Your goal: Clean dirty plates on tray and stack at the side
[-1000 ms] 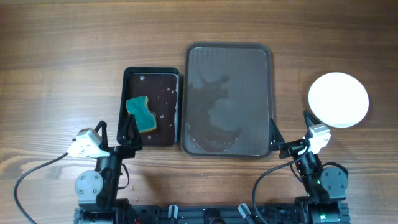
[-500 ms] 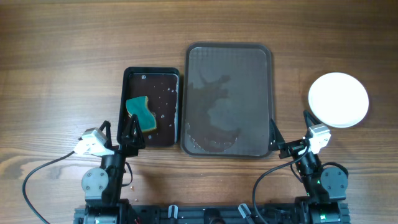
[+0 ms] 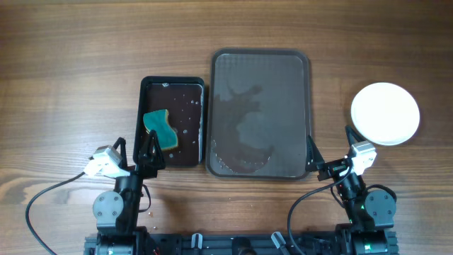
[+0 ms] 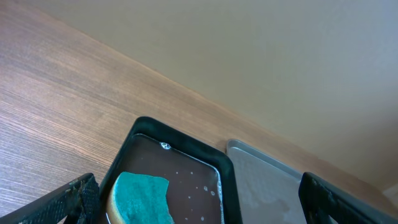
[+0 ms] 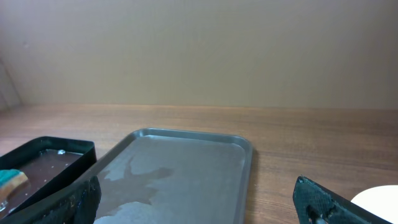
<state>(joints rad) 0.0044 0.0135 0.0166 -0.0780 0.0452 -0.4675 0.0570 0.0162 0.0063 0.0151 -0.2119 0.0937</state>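
The large dark tray point(image 3: 261, 60) lies at the table's centre, wet with water streaks and bare of plates; it also shows in the right wrist view point(image 5: 186, 140) and the left wrist view point(image 4: 261, 168). The white plates point(image 3: 385, 113) sit as one round stack on the table to the tray's right; how many there are cannot be told. A sliver of the stack shows in the right wrist view point(image 5: 379, 202). My left gripper point(image 3: 134, 154) is open and empty near the small black tray's front. My right gripper point(image 3: 329, 156) is open and empty between the tray's front right corner and the plates.
A smaller glossy black tray point(image 3: 173, 85) with water holds a teal sponge point(image 3: 161, 129) left of the big tray; both show in the left wrist view, the tray point(image 4: 180, 134) and the sponge point(image 4: 146, 199). A plain wall rises behind the table.
The left arm's base link shifted slightly right a second ago, then stayed still. The right arm, tray and plates have not moved.
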